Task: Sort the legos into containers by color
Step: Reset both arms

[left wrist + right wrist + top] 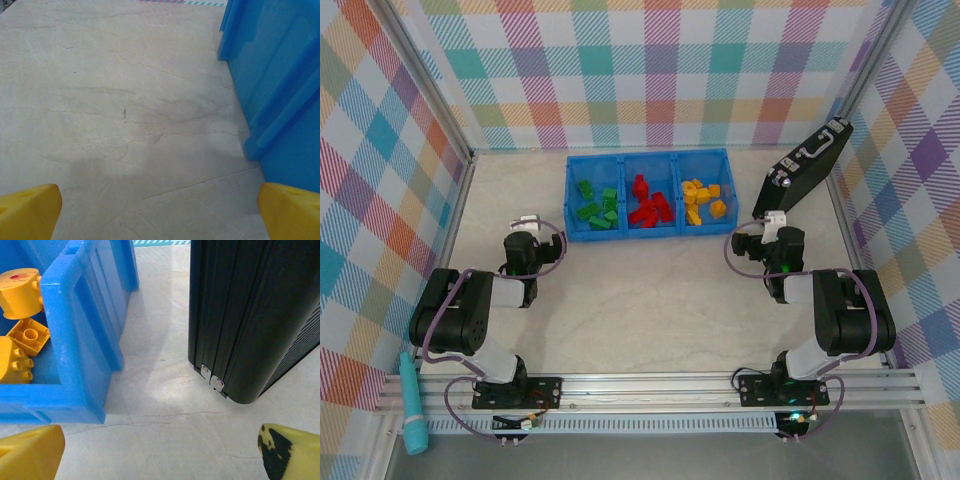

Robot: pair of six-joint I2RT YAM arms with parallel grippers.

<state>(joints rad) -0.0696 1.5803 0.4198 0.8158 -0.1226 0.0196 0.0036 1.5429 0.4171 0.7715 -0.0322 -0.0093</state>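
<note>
Pale tabletop [650, 300], blue bin [625, 236] lengthwise left-to-right, open side up.

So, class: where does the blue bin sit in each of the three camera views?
Top external: blue bin at upper centre.
Left wrist: its ribbed wall along the right edge.
Right wrist: its corner at left, yellow legos inside.
Shared landmark: the pale table it stands on.
</note>
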